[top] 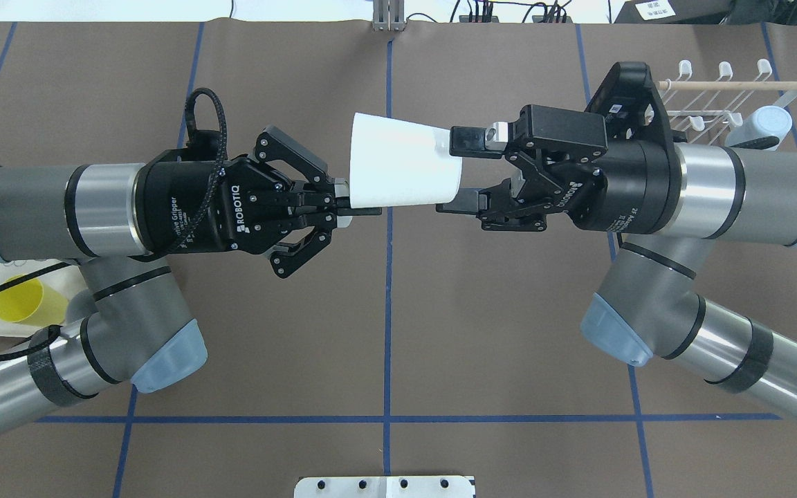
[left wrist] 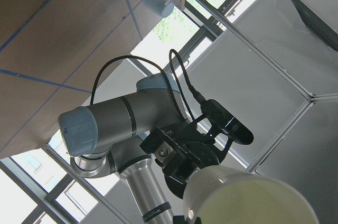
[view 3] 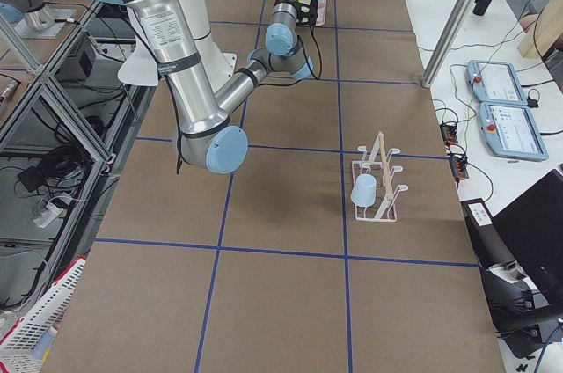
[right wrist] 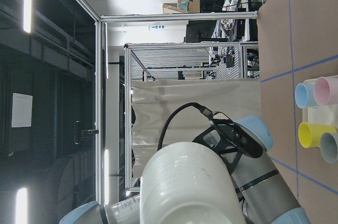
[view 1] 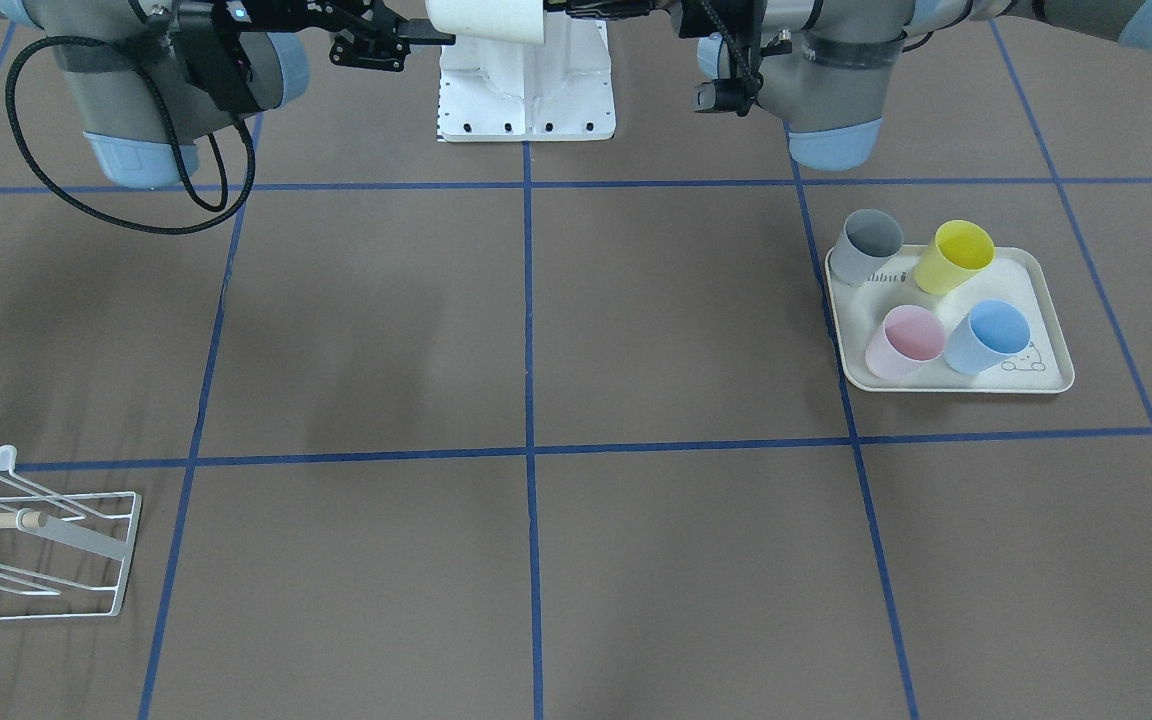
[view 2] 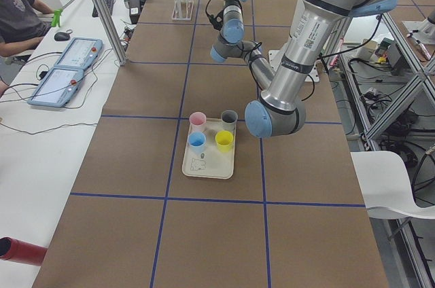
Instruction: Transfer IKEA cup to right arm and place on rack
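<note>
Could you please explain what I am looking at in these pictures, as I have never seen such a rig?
Two robot arms work at a table, filmed from across it, overhead, both ends, and each wrist. Overhead, jaws on the left arm pinch the rim of a white cup in mid-air, while those on the right arm bracket its base; whether they grip, I cannot tell. On the table stand a cream tray with four coloured cups and a wire rack bearing one pale blue cup.

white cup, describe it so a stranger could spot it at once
Above the table's middle, the left gripper and right gripper meet tip to tip. The white cup lies sideways in the air between them; the other cups are coloured.
</note>
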Robot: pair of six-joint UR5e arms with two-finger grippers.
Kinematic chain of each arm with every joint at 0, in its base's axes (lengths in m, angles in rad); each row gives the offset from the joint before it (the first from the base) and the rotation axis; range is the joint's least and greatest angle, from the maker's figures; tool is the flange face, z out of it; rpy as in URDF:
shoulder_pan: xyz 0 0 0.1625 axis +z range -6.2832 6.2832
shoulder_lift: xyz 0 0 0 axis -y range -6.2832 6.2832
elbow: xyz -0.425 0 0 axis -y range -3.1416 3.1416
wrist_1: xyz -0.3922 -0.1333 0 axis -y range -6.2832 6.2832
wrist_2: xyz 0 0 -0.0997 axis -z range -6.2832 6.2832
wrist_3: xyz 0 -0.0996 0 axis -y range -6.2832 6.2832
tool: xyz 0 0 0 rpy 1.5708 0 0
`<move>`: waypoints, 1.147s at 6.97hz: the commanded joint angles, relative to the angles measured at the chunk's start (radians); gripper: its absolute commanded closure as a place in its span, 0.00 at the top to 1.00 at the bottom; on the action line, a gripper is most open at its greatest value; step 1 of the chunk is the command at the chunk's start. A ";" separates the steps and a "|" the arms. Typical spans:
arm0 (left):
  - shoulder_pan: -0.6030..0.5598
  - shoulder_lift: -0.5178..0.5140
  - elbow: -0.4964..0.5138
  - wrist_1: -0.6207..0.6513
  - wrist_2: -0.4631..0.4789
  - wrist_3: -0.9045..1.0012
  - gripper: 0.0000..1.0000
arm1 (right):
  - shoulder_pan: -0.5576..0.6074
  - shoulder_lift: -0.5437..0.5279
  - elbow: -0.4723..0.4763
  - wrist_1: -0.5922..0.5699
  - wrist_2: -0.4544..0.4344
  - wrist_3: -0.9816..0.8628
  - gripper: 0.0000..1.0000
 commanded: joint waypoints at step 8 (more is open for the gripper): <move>0.015 -0.006 -0.004 0.000 0.006 0.000 0.00 | -0.003 0.000 -0.004 0.012 -0.017 -0.001 0.80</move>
